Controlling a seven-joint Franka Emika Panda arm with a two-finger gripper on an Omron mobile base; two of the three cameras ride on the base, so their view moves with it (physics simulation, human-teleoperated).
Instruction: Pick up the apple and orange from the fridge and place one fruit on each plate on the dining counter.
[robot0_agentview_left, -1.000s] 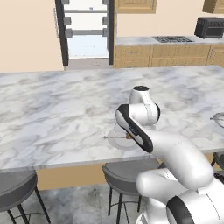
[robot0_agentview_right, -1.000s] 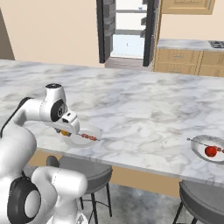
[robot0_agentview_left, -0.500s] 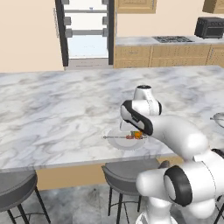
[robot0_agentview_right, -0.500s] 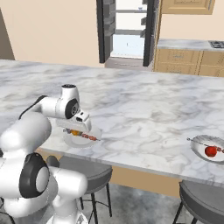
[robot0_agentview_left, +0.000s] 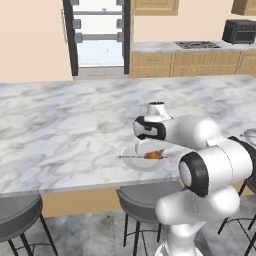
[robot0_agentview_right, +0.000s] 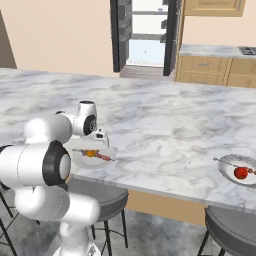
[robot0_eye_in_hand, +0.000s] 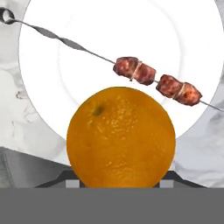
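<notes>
Hand view, lower centre: the orange (robot0_eye_in_hand: 120, 138) sits between the gripper (robot0_eye_in_hand: 120, 183) jaws, closed against its sides, above a white plate (robot0_eye_in_hand: 52, 74). A metal skewer (robot0_eye_in_hand: 155, 83) carrying two meat pieces crosses this plate diagonally. Left base view, centre: plate (robot0_agentview_left: 131, 162) near the front edge of the dining counter (robot0_agentview_left: 60, 135). Right base view, right edge: second plate (robot0_agentview_right: 228, 169) holding a red fruit (robot0_agentview_right: 240, 173). Upper centre: the open fridge (robot0_agentview_right: 145, 35).

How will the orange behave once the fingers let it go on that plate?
The orange is a smooth ball, so it will likely roll. The plate has a raised rim that should stop it. It may bump the skewer lying close beside it.
</notes>
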